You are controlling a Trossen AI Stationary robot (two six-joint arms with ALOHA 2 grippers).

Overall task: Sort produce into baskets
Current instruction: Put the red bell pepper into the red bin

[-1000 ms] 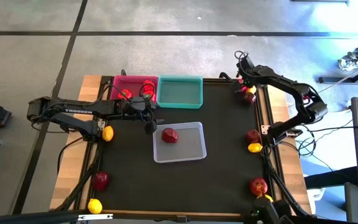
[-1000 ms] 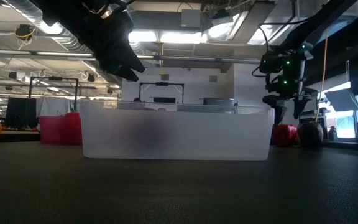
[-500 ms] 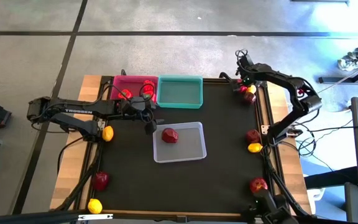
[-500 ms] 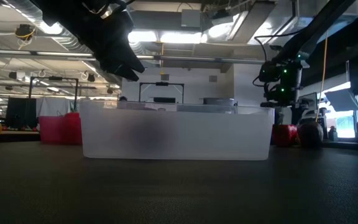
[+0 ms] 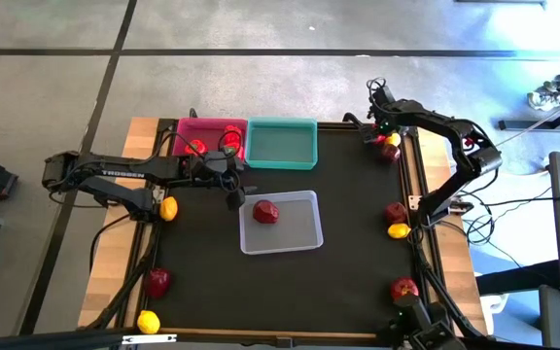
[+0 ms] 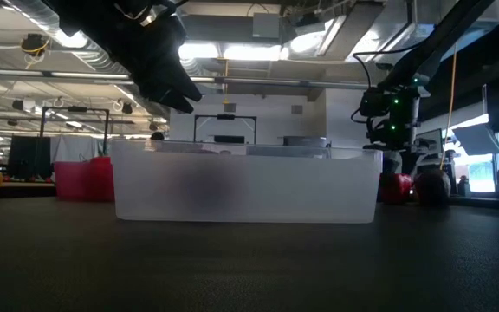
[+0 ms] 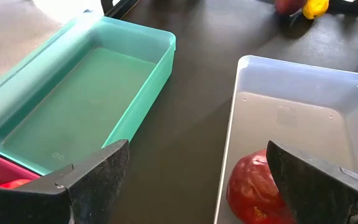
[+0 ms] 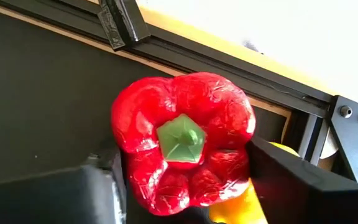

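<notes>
A red bell pepper [image 8: 182, 140] lies at the far right corner of the black table mat [image 5: 358, 262], stem up, and the right gripper [image 5: 386, 142] is down on it; in the right wrist view 1 dark finger [image 8: 55, 193] stands at each side of the pepper and both touch its skin, so the gripper is grasping the pepper, which rests on the mat close to the table's frame; a yellow lemon [image 8: 238, 202] lies just beside the pepper, partly hidden under it. The translucent tray [image 5: 304, 243] sits in the middle of the mat with 1 dark red apple [image 5: 266, 211] in its far left part; the left gripper [image 5: 233, 198] hovers just beside this tray's left edge with its fingers spread wide and nothing between them, and the left wrist view looks past them at the apple and the trays. The teal tray [image 5: 281, 143] stands at the far edge of the mat, and the pink tray [image 5: 189, 130] touches its left side and holds some red pieces [image 5: 229, 139]. On the right edge of the mat an apple [image 5: 396, 212] and a lemon [image 5: 398, 231] lie together, and another apple [image 5: 404, 289] lies nearer the front. On the left side 1 lemon [image 5: 168, 207] lies near the left arm, and an apple [image 5: 157, 282] and a lemon [image 5: 148, 321] lie near the front left corner.
</notes>
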